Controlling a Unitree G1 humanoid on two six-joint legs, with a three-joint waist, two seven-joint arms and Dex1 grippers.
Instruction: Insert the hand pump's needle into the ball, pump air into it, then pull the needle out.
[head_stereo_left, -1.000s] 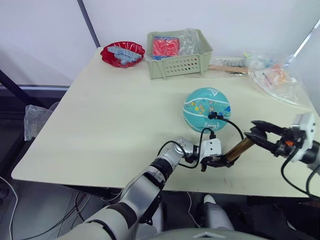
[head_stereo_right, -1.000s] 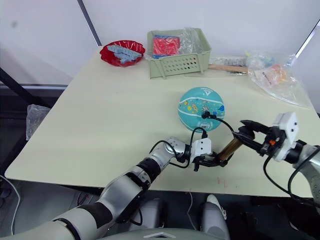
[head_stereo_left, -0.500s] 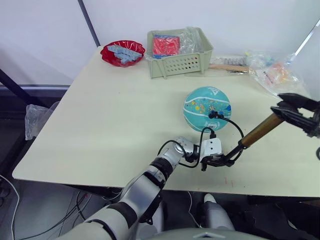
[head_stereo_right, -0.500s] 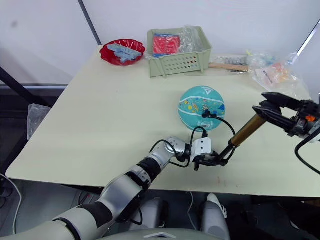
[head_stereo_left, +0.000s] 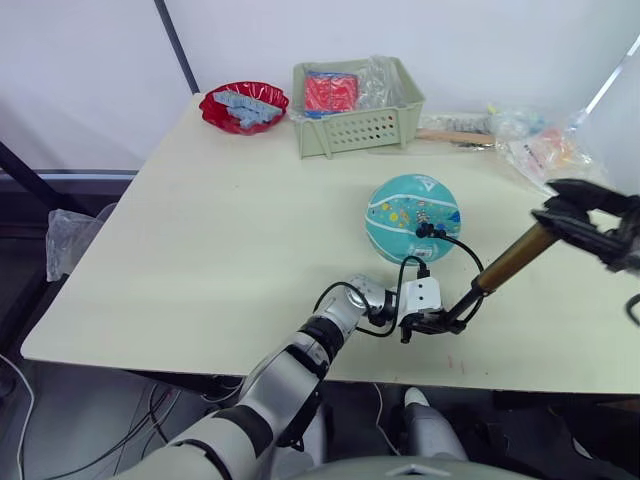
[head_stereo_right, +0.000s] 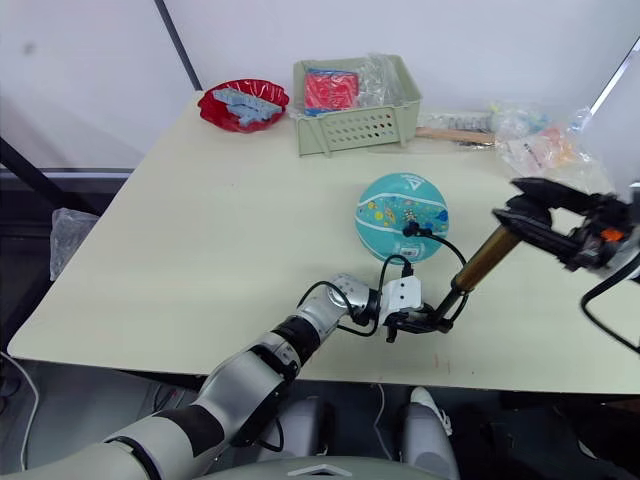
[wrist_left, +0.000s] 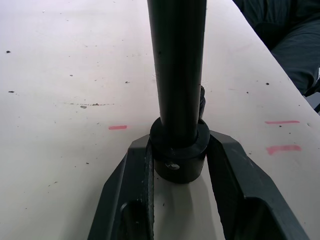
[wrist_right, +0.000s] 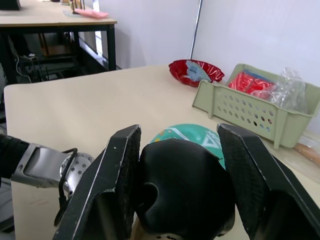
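The surface (head_stereo_left: 220, 230) carries the ball (head_stereo_left: 413, 218) near its middle-right, resting free and well apart from the green basket (head_stereo_left: 357, 120) and the red bowl (head_stereo_left: 244, 106) at the far edge.

The hand pump (head_stereo_left: 505, 266) is held slanted between the 2 grippers, in front of the ball and to its right. Its black base cap is clamped between the jaws of the left gripper (head_stereo_left: 432, 322), which lies low on the surface near the front edge; in the left wrist view the 2 jaws are closed narrowly around the cap. The black handle is gripped by the right gripper (head_stereo_left: 575, 212), raised over the surface's right side; in the right wrist view the handle is seated between both jaws. The barrel is seen extended.

The black hose (head_stereo_left: 465, 250) is looped from the pump base up to the ball's near side, where its fitting touches the rubber. The needle itself is too small to be made out.

Judged status: step 1, insertion, appears completed. Step 2, pumping, is judged to be in progress, with the handle drawn out. Step 3, needle withdrawal, is not yet done.
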